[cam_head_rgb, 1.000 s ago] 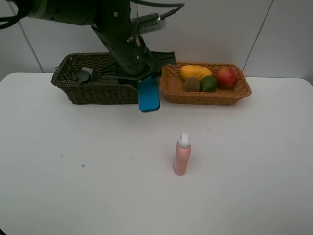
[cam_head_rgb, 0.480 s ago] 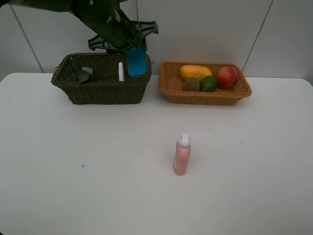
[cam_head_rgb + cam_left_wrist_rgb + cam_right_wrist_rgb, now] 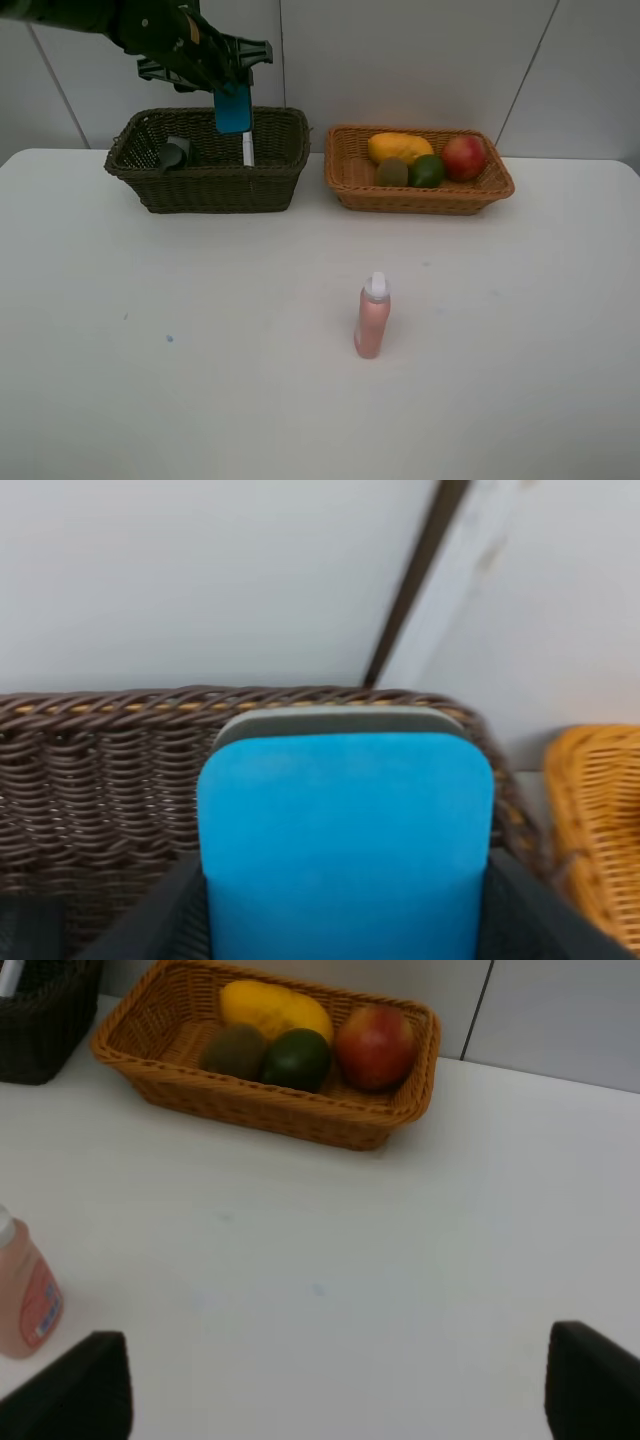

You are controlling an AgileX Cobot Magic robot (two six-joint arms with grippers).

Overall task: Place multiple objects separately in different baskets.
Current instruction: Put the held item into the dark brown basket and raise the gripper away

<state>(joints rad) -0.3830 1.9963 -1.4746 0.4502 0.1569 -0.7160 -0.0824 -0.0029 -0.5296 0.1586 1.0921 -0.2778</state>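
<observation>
Shifted leftward since the earlier frame, the left gripper (image 3: 232, 95) holds the blue rectangular eraser block (image 3: 233, 108) above the dark olive woven wicker basket (image 3: 205, 186). Centre: upright pink spray bottle (image 3: 372, 317) on the white tabletop (image 3: 150, 380). Right: orange-tan wicker basket (image 3: 420, 196) with fruit. Right gripper (image 3: 330, 1390) fingers spread wide, empty.

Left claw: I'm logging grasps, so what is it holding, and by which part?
The left claw holds the blue eraser block by its side edges at one end, above the dark basket.
</observation>
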